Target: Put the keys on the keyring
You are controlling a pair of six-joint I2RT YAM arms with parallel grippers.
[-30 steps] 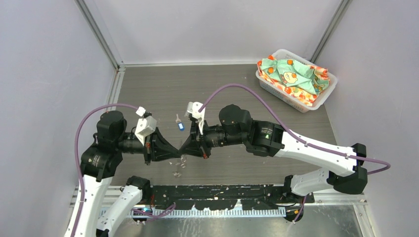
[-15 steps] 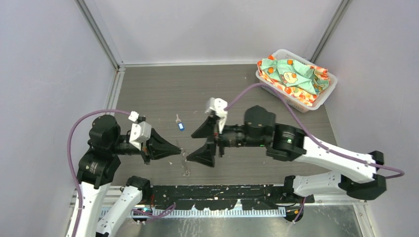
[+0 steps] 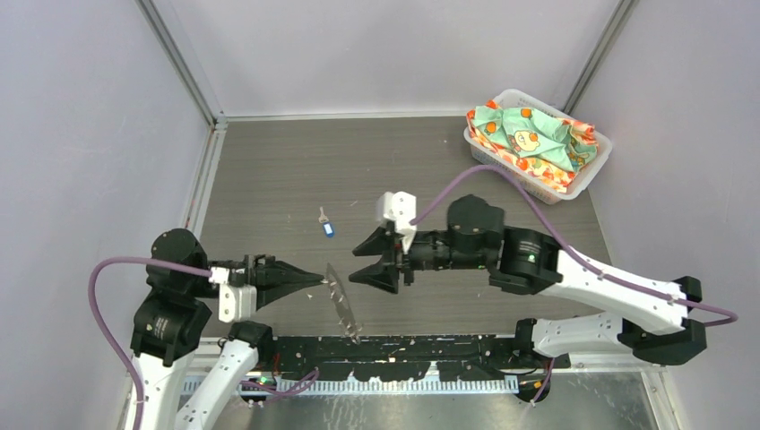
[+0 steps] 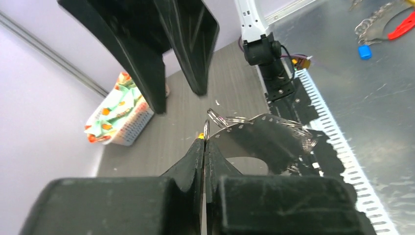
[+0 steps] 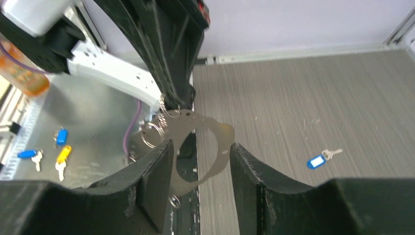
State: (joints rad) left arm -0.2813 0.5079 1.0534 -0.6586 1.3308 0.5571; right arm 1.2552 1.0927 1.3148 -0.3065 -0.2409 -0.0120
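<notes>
Dark wood-grain table point(image 3: 269, 170), grey walls on three sides. Right arm point(image 3: 574, 273) reaches in from the near right. Left arm point(image 3: 170, 305) is folded at the near left, and both wrists point toward each other over the near middle of the table. White basket point(image 3: 502, 166) sits at the far right corner, filled with patterned cloth point(image 3: 529, 134), well apart from both arms. Right gripper point(image 3: 358, 265): fingers about half open with nothing between them, facing the left gripper point(image 3: 318, 277) across a short gap. Left gripper: fingers pressed together on one end of the keyring point(image 3: 342, 300), a flat grey oval band with small wire rings along its edge. The band hangs free from the pinch, and in the top view it trails toward the near edge of the table. From the right wrist it sits just beyond the spread fingertips, touching neither. Blue-headed key point(image 3: 328, 228) lies flat on the table farther out than both grippers, apart from the keyring. A yellow-orange fleck point(image 4: 200, 135) shows at the left fingertips, right beside the band (too small to tell whether it is the other key). Several blue- and yellow-tagged spare keys point(image 5: 62, 155) lie on the metal shelf point(image 5: 98, 112) off the near edge.
</notes>
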